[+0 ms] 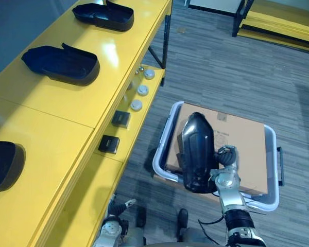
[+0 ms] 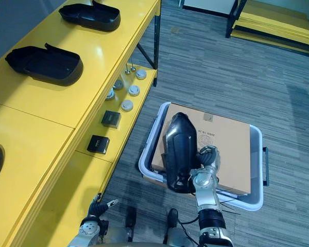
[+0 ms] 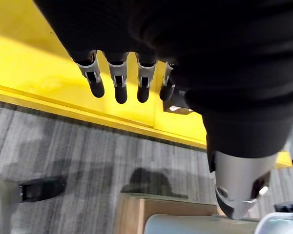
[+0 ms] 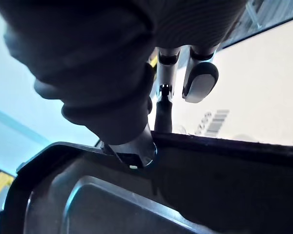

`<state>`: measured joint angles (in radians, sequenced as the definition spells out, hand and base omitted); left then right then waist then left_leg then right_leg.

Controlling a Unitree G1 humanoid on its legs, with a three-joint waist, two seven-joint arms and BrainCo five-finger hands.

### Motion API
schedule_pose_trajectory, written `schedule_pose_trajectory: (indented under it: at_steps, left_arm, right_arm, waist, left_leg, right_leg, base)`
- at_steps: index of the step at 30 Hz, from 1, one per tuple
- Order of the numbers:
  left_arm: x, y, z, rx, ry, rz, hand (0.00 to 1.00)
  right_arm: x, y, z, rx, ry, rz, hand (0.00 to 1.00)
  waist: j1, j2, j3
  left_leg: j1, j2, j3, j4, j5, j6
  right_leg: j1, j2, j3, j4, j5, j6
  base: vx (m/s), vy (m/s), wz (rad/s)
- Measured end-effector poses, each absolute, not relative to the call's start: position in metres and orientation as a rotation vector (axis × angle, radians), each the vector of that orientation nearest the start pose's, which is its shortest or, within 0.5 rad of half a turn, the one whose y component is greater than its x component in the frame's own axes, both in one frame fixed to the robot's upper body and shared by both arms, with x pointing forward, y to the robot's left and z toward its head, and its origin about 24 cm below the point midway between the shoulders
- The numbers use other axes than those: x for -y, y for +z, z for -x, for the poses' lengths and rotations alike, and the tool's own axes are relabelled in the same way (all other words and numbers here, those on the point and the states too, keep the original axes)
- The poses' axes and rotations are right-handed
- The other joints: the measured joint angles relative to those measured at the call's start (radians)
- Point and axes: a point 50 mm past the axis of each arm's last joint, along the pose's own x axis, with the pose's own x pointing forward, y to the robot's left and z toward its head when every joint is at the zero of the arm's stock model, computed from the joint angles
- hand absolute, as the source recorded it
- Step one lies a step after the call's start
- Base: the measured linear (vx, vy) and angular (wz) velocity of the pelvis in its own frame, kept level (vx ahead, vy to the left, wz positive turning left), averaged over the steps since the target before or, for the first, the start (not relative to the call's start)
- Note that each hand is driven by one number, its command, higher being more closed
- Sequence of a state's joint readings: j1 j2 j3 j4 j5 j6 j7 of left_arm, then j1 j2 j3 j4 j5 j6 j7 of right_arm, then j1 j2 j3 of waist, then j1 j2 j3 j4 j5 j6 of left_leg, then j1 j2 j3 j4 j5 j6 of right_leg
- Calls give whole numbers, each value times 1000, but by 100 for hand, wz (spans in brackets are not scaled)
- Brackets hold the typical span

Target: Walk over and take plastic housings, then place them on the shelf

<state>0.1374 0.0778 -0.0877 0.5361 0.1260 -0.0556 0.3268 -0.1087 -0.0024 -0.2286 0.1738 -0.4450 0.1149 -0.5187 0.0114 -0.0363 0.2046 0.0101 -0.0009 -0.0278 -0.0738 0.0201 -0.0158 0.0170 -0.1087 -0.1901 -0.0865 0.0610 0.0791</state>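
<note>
Yellow shelf stands well to the left of the right hand, with three black housings parked on its top: far one, middle one, near one cut off by the frame edge. Grey bin sits under the right hand, with a cardboard box lying in it. The held housing is lifted above the box, long axis pointing away from the robot; right hand is clamped on one rim, thumb and fingers pinching the wall. Left hand hangs low beside the shelf's lower ledge, fingers straight and relaxed, empty. Risk, judged: the grip takes a single edge of a long shell, so its weight could twist it in the pinch and drop it during the walk or the swing. Second risk: free space lies between the parked housings, so a wide swing could knock one. Writing: a barcode label and round print on the box, too small to read; no marking visible on the housings.
</note>
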Motion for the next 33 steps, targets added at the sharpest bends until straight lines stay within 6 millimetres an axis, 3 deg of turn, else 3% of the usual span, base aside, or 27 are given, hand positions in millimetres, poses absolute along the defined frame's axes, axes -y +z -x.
schedule_pose_trajectory:
  at_steps: [8, 15, 21, 33]
  left_arm:
    - [-148, -29, -206, -227, 229, -208, 0]
    - [-123, 22, -220, 41, 176, -177, 0]
    - [-97, 44, -224, 178, 101, -255, 0]
    - [-69, 68, -232, 321, 24, -293, 0]
  right_arm:
    - [222, 66, -251, 78, -768, 440, 100]
    - [195, 107, -252, 310, -701, 388, 100]
    - [173, 122, -251, 418, -622, 351, 100]
    - [139, 150, -248, 590, -473, 221, 100]
  waist:
    - [-2, 22, -23]
    - [-26, 21, -42]
    - [-26, 20, -82]
    - [-37, 16, -98]
  left_leg:
    - [-5, 0, -9, 18, -6, 0]
    - [7, 0, -13, 20, -6, 0]
    - [16, 1, 2, 20, -7, 1]
    - [24, 2, 28, 20, -9, 3]
  right_leg:
    - [-3, 0, -2, 17, -11, -5]
    - [9, 0, -1, 16, -11, -5]
    - [14, 2, 8, 16, -10, -6]
    - [10, 3, 36, 16, -4, -7]
  base:
    - [-17, 0, 0]
    - [-12, 0, 0]
    - [-42, -1, -4]
    - [-35, -1, -6]
